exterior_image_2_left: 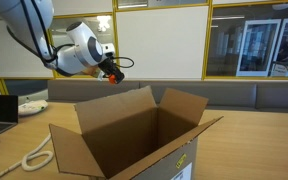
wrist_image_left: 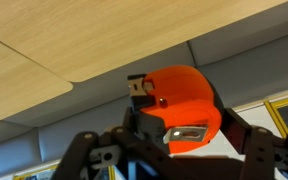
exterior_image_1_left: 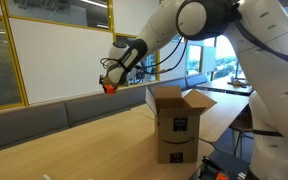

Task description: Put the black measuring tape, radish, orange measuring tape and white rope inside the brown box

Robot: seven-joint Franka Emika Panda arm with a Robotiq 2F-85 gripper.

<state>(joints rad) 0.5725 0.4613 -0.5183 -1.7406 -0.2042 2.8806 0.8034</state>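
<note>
A: Whereabouts of the orange tape (wrist_image_left: 179,100)?
B: Up in the air, gripped between the fingers (wrist_image_left: 252,143), silver clip (wrist_image_left: 189,133) turned toward the wrist camera.
A: Directly over the box (exterior_image_1_left: 179,122)?
B: No, off to one side, higher than the flaps (exterior_image_2_left: 184,105) in both exterior views, well above the surface (exterior_image_1_left: 74,140).
A: And the box itself?
B: Standing upright on the surface, all four flaps spread open, black smile logo (exterior_image_1_left: 177,143) on the side in an exterior view.
A: Contents?
B: Cannot tell; only part of the inside visible.
A: The rope (exterior_image_2_left: 34,157)?
B: Lying white on the surface, beside the box, well apart from the tape.
</note>
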